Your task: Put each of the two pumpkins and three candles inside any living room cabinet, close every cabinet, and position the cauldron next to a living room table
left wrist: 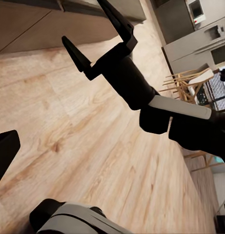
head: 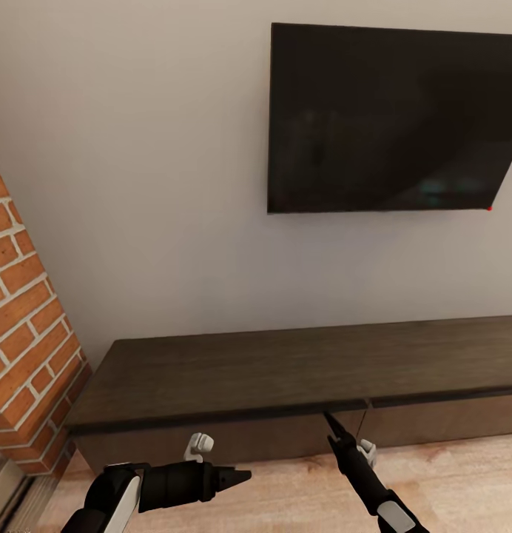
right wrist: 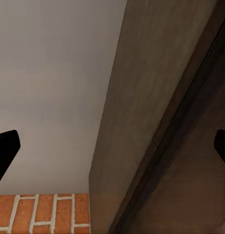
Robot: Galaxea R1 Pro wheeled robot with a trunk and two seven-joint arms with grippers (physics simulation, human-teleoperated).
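A plain pale grey wall [head: 137, 185] fills most of the head view, with light wood flooring [head: 285, 488] along the bottom edge; at the far left, a slanted red brick column [head: 27, 348] runs from mid-frame down to the lower left corner; across the lower half stretches the cabinet [head: 285, 370], a long low dark brown unit with flat drawer fronts that look closed, its top bare; in the lower left of the frame the left gripper [head: 245, 475] lies level just above the floor and in front of the cabinet, pointing toward the right, its fingers spread wide open, though seen edge-on; right of centre at the bottom, the right gripper [head: 328, 419] points upward, its tip against the cabinet's front edge beside a seam between two drawer fronts; in the left wrist view its two black fingers [left wrist: 75, 53] are spread apart and hold nothing; in the upper right of the head view hangs a black TV screen [head: 393, 118], mounted on the wall above the cabinet, with a tiny red light at its lower right corner.
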